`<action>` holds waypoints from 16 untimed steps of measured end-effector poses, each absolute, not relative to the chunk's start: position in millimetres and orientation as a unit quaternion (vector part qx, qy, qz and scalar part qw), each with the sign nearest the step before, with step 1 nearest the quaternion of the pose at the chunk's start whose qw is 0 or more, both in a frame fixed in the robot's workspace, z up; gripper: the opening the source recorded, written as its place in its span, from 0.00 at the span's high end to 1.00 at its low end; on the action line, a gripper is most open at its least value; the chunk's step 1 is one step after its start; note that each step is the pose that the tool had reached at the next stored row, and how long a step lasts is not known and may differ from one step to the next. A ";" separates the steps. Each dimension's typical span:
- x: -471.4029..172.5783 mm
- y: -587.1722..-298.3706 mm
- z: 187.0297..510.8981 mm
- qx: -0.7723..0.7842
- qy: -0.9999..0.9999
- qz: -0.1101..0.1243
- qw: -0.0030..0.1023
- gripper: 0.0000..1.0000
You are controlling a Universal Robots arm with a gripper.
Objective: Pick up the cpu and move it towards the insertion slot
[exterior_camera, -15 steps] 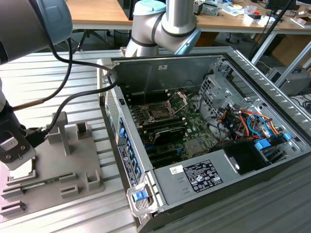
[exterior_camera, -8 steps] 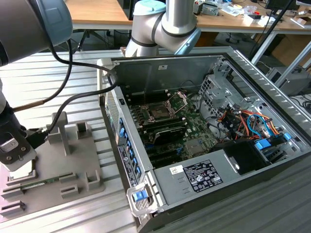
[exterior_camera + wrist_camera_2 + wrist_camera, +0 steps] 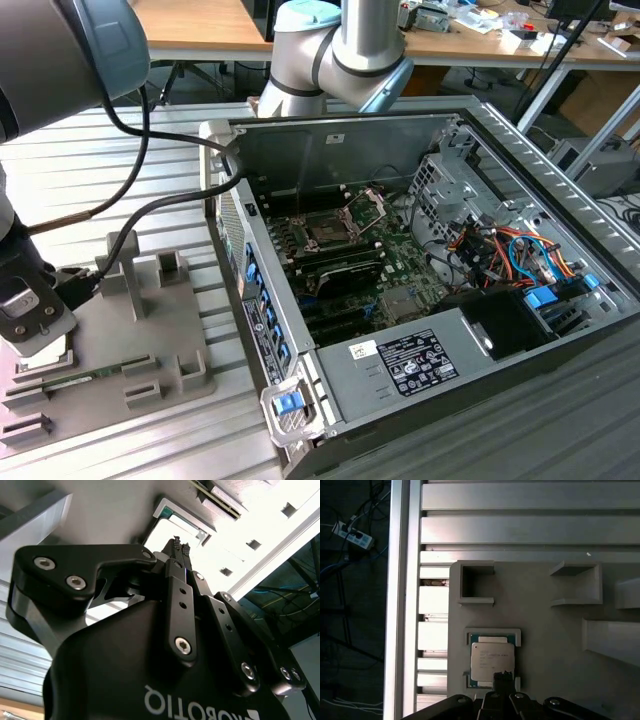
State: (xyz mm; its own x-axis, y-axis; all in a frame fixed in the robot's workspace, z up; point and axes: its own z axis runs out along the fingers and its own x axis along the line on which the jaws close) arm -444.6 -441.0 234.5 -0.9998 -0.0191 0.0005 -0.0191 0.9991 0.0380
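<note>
- A ribbed aluminium bench (image 3: 60,170) is seen carrying a grey tray (image 3: 120,330); an open computer case (image 3: 330,150) is set just beside the tray, toward the exterior view's right.
- The cpu (image 3: 492,659) is laid flat in a recess of the tray, silvery top upward, with a green edge shown around it.
- The fingers (image 3: 503,678) are drawn together over one edge of the cpu; contact cannot be judged.
- The insertion slot (image 3: 335,225) is set on the green board inside the case, its metal frame raised, well apart from the cpu.
- A thin green memory stick (image 3: 105,372) is laid in the tray near the cpu.
</note>
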 end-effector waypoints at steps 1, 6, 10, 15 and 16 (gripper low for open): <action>-444.6 -441.2 234.0 0.010 -1.000 -0.019 0.000 0.89; -444.7 -442.4 232.4 0.010 -1.000 -0.019 0.000 0.89; -444.7 -443.3 230.9 0.010 -1.000 -0.019 0.000 0.89; -444.7 -444.2 229.6 0.010 -1.000 -0.019 0.000 0.89; -444.7 -444.3 229.3 0.010 -1.000 -0.019 0.000 0.89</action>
